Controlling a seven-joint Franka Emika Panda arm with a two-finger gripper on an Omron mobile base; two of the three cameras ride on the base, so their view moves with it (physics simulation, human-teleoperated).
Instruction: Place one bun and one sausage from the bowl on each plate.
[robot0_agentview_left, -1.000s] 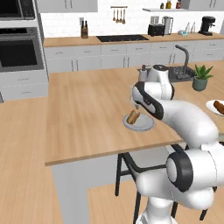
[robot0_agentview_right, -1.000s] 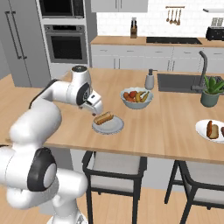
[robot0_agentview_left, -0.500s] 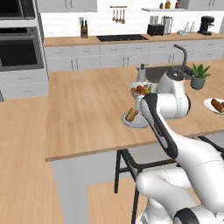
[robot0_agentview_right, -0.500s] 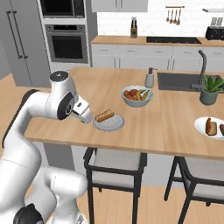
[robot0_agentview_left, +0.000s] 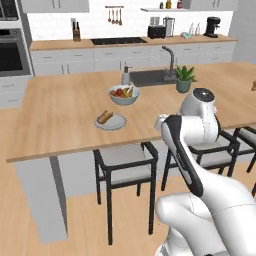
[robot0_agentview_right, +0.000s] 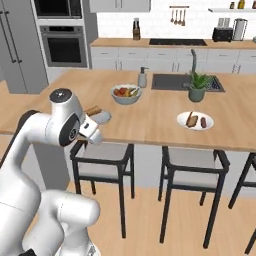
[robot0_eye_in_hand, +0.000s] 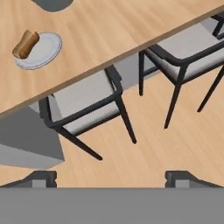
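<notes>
Pulling back, and both base views had swung with it: a second ago the white arm reached over the round grey plate. The base had driven since, so the whole kitchen sat differently in frame. That arm was folded up off the edge of the long wooden bench, its jaws wide apart with nothing between them. They looked down on a black-framed chair with a grey seat. The grey plate lay near the bench's front edge, a tan bun on its rim side. Just behind it stood the pale bowl of coloured fruit. The right base view offered more: a second, white plate further along the bench, carrying a brown bun and a dark sausage side by side.
</notes>
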